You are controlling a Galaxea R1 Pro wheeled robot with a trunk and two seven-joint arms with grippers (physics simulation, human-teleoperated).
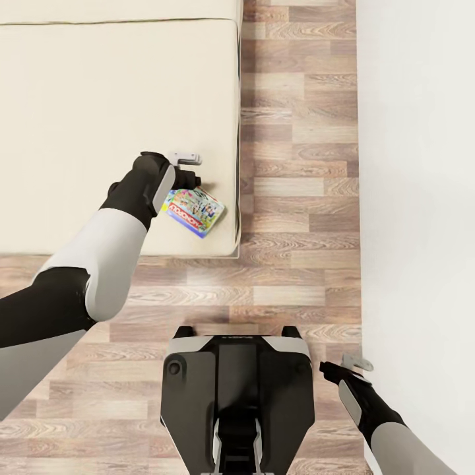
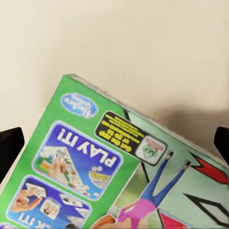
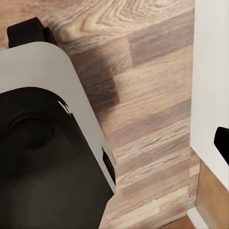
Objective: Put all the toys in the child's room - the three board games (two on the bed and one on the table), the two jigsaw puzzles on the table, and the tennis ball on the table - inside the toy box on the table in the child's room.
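A board game (image 1: 196,210) with a green, yellow and red printed cover lies flat near the right front corner of the cream bed (image 1: 99,99). My left arm reaches over the bed, and my left gripper (image 1: 188,168) hangs open just above the game's far edge. In the left wrist view the game (image 2: 95,167) is close below the left gripper (image 2: 114,143), whose dark fingertips (image 2: 9,148) stand wide apart at the frame's sides, with nothing held. My right gripper (image 1: 349,366) hangs low beside my base, over the floor, holding nothing.
Wood-plank floor (image 1: 297,198) runs between the bed's right edge and a white wall (image 1: 422,198). My black and grey base (image 1: 237,396) stands on the floor in front of the bed. The right wrist view has the base (image 3: 43,143) and the wall's foot (image 3: 210,71) close by.
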